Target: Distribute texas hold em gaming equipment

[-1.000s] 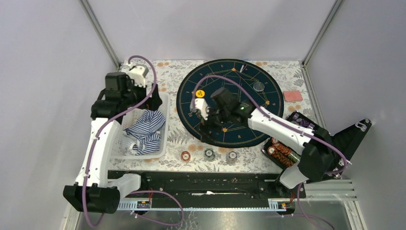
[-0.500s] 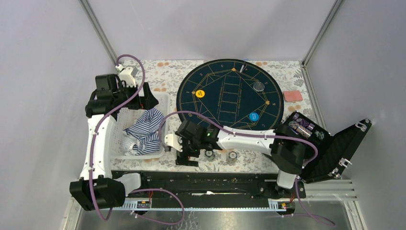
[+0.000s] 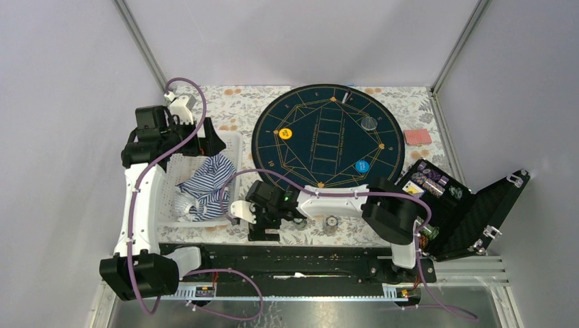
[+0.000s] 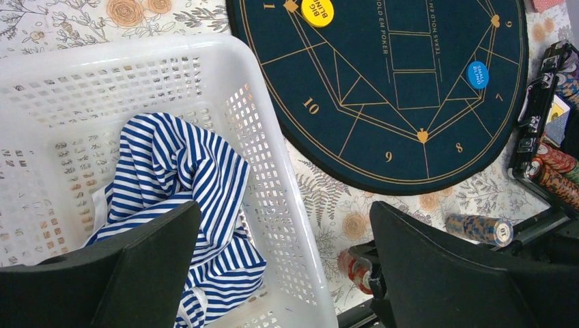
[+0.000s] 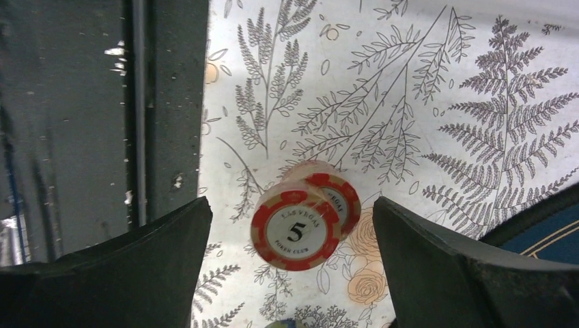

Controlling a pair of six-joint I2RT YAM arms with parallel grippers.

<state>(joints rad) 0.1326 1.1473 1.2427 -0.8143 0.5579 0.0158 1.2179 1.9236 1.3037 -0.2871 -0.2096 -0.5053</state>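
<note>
right gripper [image 5: 290,203] stood wide open astride the red chip stack [image 5: 295,234] (nothing held), apparently positioned for pickup.

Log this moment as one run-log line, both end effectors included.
right end effector: open, straddling red chip stack, not touching | left end effector: open, above white basket holding striped cloth | phase: pre-grasp

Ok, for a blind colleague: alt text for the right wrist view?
A red-and-white poker chip stack marked 5 sits on the fern-print table cover between the fingers of the open right gripper, touching neither. A dark rail runs down the left.
</note>
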